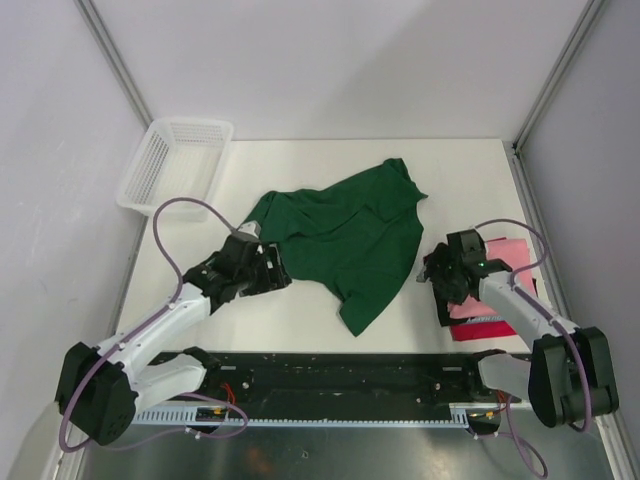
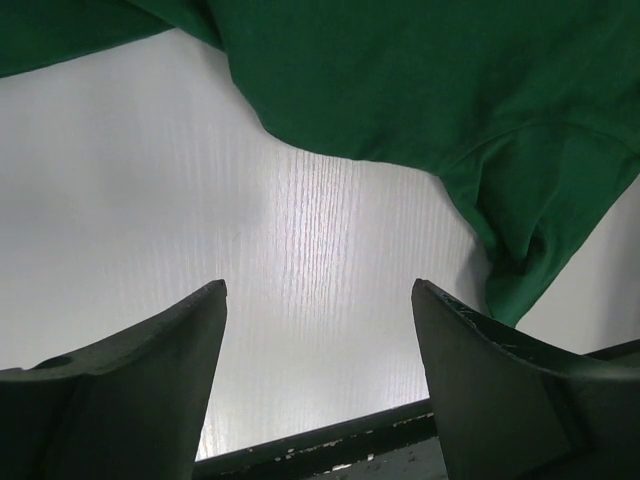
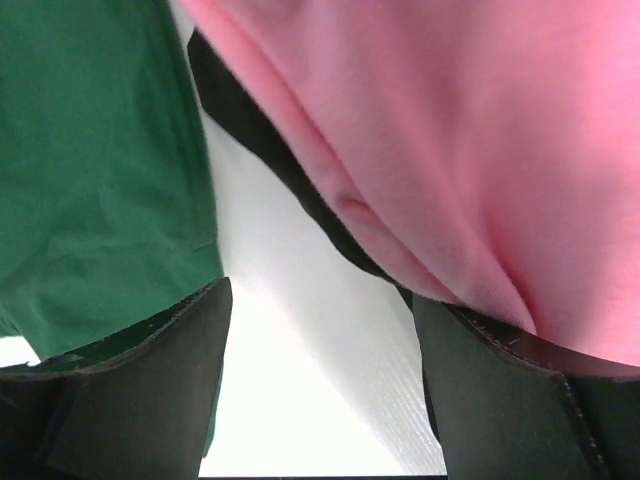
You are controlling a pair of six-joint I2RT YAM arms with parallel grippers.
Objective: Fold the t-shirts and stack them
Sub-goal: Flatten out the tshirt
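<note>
Near side first: left gripper (image 1: pixel 264 270) is sitting spread wide, nothing between the jaws, only bare table (image 1: pixel 300 322) showing there in the left wrist view. Right gripper (image 1: pixel 438 280) is also hanging released and holding nothing, moving at the gap between the green t-shirt (image 1: pixel 350 235) and the folded stack. On the right, the pink t-shirt (image 1: pixel 508 249) is lying on the red t-shirt (image 1: pixel 482 329); in the right wrist view the pink cloth (image 3: pixel 450 140) is brushing the right-hand finger, with a dark layer under it that I cannot identify. The green shirt is lying mid-table, unfolded and rumpled, long axis running diagonally from a near tip up to the far right. Its left edge is lying just far and right of the left jaws, apparently just beside them, so that arm is looking nearer for that edge. A white mesh basket (image 1: pixel 176 166) is sitting at the far left.
</note>
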